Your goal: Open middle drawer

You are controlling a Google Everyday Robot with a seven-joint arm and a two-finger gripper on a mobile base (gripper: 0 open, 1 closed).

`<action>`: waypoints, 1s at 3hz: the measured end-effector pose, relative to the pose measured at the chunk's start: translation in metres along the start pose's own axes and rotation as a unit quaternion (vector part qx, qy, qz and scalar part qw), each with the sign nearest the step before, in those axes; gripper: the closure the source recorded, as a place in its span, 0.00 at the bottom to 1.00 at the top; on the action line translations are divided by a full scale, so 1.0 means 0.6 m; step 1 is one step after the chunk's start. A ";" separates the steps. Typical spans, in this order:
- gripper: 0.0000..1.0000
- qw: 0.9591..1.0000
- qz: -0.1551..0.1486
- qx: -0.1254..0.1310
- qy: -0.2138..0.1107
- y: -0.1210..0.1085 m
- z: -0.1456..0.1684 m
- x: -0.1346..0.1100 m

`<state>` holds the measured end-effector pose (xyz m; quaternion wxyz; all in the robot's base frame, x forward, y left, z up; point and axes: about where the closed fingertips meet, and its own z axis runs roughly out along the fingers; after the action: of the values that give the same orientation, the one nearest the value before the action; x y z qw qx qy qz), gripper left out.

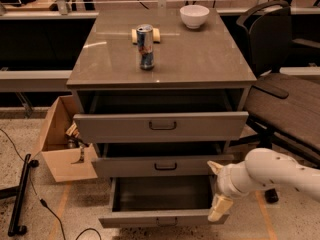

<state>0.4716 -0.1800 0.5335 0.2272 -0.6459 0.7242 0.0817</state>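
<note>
In the cabinet (200, 59), the middle drawer (130, 167) is sitting crosswise, handle facing the camera; the gripper (216, 188) is gaping by its right end.

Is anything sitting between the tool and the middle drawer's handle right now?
Nothing visible. The white arm's tool sits by the right front corner of the grey-brown metal middle drawer, with only bare drawer front between it and the small dark bar handle.

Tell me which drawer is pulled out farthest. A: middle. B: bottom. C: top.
B: the bottom drawer shows the most open inside, more than the middle drawer or the top drawer; the gripper sits open by the right ends of the lower two.
</note>
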 end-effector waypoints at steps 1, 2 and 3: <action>0.00 0.999 -0.010 -0.027 -0.019 -0.001 0.099 -0.008; 0.00 0.998 -0.026 -0.041 -0.028 -0.018 0.177 -0.018; 0.00 0.998 -0.044 -0.038 -0.022 -0.052 0.202 -0.021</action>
<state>0.5299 -0.1234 0.4373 0.2219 -0.6836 0.6860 0.1137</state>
